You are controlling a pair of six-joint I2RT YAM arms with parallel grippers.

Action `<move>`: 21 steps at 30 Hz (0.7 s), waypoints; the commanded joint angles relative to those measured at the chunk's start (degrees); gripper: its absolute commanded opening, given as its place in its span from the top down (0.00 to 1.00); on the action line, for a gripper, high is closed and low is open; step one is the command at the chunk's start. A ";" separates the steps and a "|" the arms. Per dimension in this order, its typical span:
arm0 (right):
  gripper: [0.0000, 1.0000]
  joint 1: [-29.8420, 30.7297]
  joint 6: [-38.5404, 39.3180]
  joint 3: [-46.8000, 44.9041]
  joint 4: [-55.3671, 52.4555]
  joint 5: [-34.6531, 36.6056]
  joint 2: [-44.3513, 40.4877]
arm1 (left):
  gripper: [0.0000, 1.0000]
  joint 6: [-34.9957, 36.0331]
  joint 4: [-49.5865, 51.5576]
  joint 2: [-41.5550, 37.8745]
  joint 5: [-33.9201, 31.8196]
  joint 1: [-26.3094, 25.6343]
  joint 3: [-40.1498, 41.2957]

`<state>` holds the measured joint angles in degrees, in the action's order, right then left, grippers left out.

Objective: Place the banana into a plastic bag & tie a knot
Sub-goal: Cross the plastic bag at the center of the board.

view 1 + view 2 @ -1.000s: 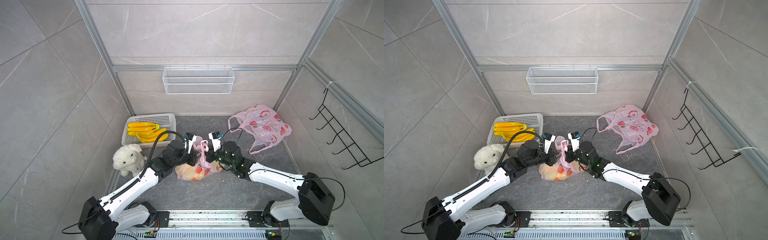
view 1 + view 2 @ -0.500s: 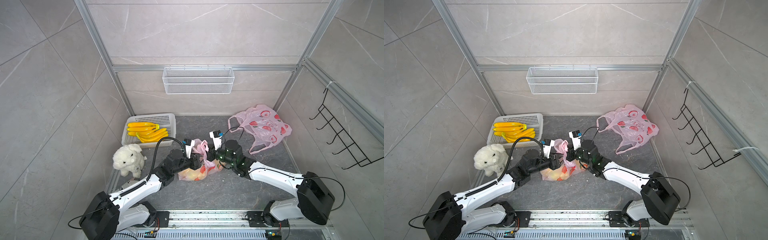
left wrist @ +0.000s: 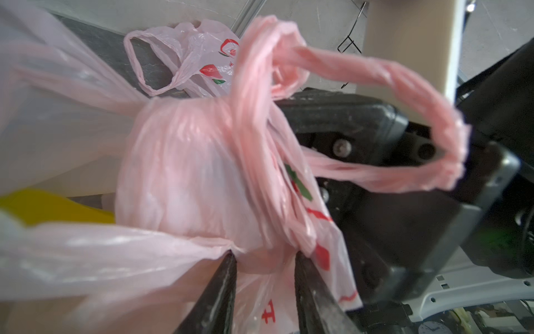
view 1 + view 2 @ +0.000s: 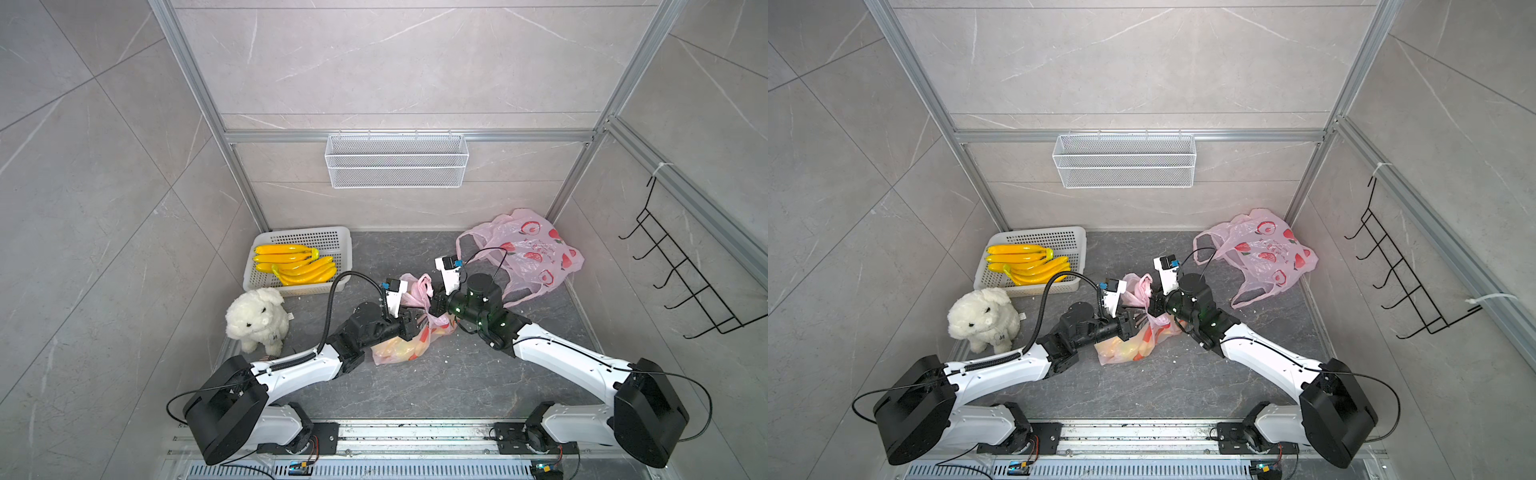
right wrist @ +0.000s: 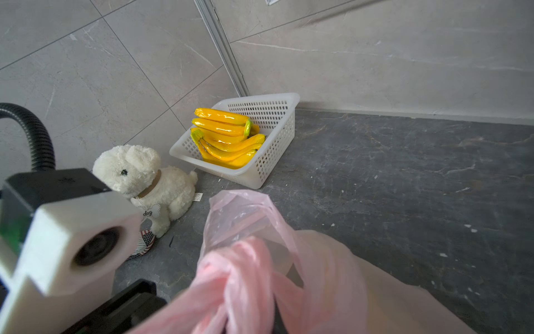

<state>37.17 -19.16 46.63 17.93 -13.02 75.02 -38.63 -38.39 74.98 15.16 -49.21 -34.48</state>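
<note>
Now my right hand (image 4: 434, 306) clenches the bag (image 4: 399, 350) by a handle; my left hand (image 3: 264, 258), at eight o'clock, straddles plastic; whether it grips, I cannot tell.

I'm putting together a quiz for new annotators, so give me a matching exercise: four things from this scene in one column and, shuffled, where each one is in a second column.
Column one
1. bananas
2. plush dog
3. filled pink bag
4. spare pink bag

Column two
A. lying flat near the back right corner of the floor
B. mid-floor, with yellow showing through its plastic
C. inside the white basket
D. upright beside that basket, on the side nearer the robot

Pairs: 1-C, 2-D, 3-B, 4-A
</note>
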 commanded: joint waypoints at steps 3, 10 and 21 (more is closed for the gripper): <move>1.00 -0.25 5.07 1.93 -2.94 -6.19 -0.40 | 0.56 5.44 8.01 -10.54 -4.69 -0.55 0.42; 1.00 -0.25 7.93 1.60 -5.29 -9.32 -0.42 | 0.51 15.10 33.54 -24.62 -17.74 -0.28 -2.88; 1.00 3.22 11.70 4.08 -11.34 -5.41 -0.90 | 0.53 20.12 43.70 -16.57 -14.95 0.96 -14.04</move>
<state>39.42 -9.54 48.80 9.06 -19.88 75.00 -21.80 1.98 57.82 -1.17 -48.42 -47.05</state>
